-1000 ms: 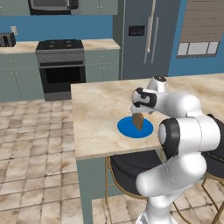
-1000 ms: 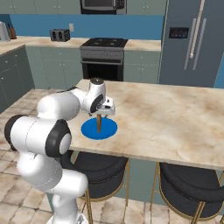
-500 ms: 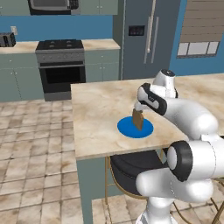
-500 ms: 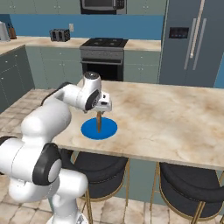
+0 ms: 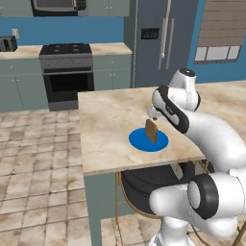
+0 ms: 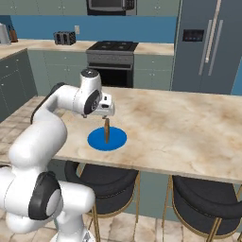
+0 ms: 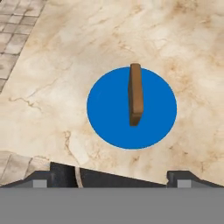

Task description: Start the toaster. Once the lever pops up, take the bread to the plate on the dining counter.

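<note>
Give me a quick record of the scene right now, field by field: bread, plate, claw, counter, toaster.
bread: brown slice standing upright on its edge on the plate, nothing holding it
plate: flat blue round, on the dining counter near its front edge
claw: open, above the bread and clear of it
dining counter: beige marble top, dark stools tucked below
toaster: on the far worktop, left of the stove
task state: bread is on the plate
</note>
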